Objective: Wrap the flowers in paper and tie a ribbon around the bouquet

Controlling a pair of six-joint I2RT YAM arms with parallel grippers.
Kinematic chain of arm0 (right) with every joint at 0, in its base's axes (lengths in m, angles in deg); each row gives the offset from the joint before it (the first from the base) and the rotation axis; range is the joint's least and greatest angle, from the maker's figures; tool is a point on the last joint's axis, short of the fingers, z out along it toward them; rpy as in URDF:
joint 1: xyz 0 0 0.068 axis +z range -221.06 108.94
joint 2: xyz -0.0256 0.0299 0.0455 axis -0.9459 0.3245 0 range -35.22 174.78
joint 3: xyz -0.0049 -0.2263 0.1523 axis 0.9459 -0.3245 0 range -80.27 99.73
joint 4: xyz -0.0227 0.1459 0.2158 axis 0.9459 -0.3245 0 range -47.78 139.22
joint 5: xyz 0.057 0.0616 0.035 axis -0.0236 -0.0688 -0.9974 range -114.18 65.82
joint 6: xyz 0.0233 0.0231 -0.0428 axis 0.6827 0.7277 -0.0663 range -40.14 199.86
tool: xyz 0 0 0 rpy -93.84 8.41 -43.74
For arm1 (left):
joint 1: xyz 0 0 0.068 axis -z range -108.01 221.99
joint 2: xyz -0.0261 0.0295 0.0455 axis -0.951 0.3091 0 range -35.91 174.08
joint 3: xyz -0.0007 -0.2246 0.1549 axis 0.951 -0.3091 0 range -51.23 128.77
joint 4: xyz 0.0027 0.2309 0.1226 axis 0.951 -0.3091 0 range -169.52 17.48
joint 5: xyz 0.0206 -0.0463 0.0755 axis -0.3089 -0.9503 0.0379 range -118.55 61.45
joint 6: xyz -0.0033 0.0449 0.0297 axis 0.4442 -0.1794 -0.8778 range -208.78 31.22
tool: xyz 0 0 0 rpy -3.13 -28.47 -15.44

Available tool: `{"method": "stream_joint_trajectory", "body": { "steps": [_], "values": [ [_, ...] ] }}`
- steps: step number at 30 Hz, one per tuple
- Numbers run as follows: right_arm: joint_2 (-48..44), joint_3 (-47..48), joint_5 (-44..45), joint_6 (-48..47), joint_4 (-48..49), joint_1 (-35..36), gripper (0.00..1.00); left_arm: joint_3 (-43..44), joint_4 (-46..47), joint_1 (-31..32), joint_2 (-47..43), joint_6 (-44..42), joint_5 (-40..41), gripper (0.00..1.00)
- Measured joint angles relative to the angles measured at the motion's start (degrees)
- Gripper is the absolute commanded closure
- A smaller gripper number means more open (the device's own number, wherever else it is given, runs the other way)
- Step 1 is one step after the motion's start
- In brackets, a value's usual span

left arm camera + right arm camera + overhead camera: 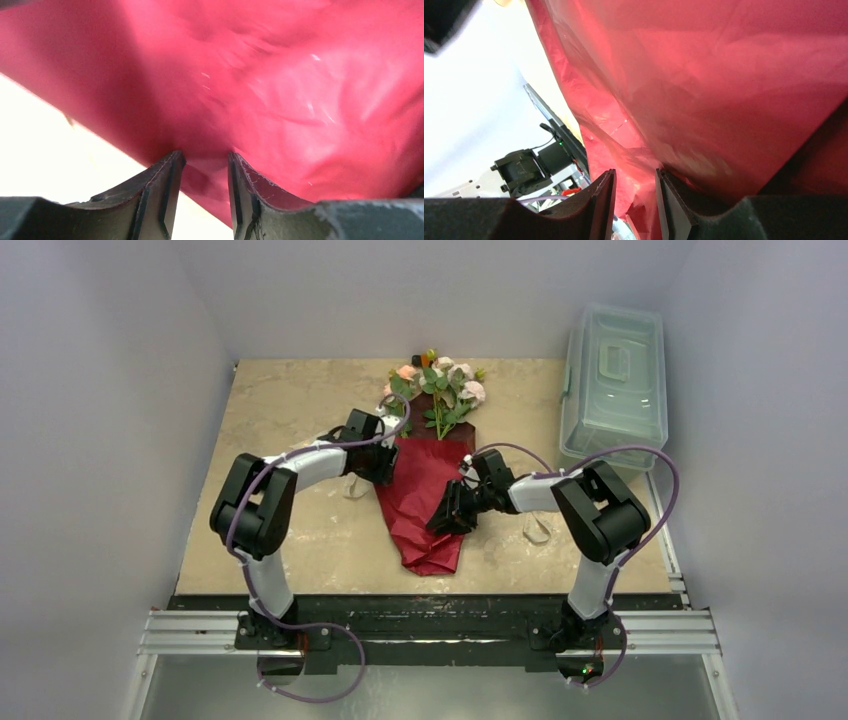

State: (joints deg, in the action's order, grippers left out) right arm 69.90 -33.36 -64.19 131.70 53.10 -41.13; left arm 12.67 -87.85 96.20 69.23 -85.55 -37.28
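As I watch from above, the paper [425, 490] lies wrapped as a red cone mid-table [300, 530], with the flowers [440, 390] emerging at twelve o'clock. At nine o'clock, the left gripper [205, 159] straddles its edge, jaws narrow; I cannot tell whether it pinches. At four o'clock, the right gripper [634, 174] sits part open at a fold.
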Motion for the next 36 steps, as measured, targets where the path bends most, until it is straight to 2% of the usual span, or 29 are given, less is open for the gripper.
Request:
{"method": "stream_joint_trajectory", "body": {
  "steps": [6,11,20,24,28,31,32,36],
  "values": [
    [0.0,0.8,0.0,-1.3,-2.2,0.0,0.57,5.2,2.3,-4.8,4.7,-0.1,1.7,0.59],
    [0.0,1.7,0.2,-2.1,-4.4,0.0,0.57,7.7,3.3,-5.8,6.8,0.0,3.4,0.58],
    [0.6,5.2,1.7,-3.7,-10.1,0.1,0.57,10.3,-2.5,-6.3,6.0,0.0,11.2,0.51],
    [0.7,6.3,2.6,-4.4,-11.6,0.1,0.57,10.0,-6.4,-6.3,0.0,0.2,12.6,0.52],
    [0.7,6.7,3.1,-4.5,-12.1,0.0,0.57,5.6,-7.9,-3.3,-12.2,0.8,12.6,0.54],
    [0.7,6.7,3.1,-4.4,-12.0,0.0,0.57,0.0,-8.3,1.6,-21.1,1.7,8.7,0.62],
    [0.7,6.7,3.1,-4.4,-12.0,0.0,0.57,-2.1,-8.5,5.3,-23.2,2.2,6.5,0.64],
    [0.7,6.7,3.2,-4.3,-12.0,0.0,0.58,-9.9,-8.5,12.1,-26.6,4.9,-1.1,0.75]
  ]
}}
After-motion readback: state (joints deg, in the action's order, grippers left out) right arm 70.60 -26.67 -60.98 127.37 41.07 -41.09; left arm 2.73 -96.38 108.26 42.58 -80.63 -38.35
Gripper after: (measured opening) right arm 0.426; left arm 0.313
